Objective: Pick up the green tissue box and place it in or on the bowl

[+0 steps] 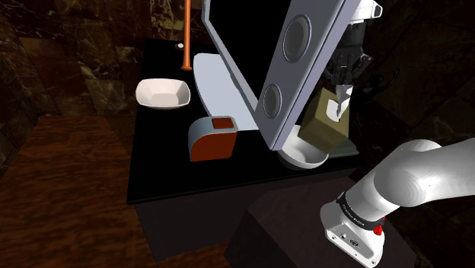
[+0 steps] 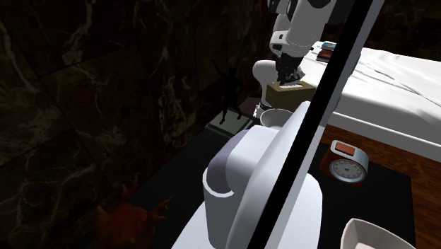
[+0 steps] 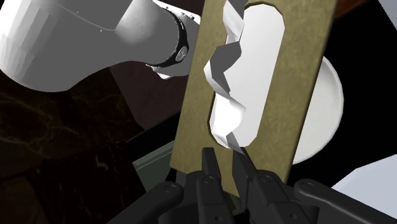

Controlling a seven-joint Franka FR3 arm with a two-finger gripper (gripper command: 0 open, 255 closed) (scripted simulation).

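The end effector (image 3: 227,167) was shut tight on the top of the olive-brown tissue box (image 3: 299,95), holding it tilted right over the white bowl (image 3: 326,102).

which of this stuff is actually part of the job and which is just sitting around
Job in hand:
olive-brown tissue box
gripper, shut on it
white bowl under the box

Just lying about:
monitor
red clock
second white bowl
dark figurine
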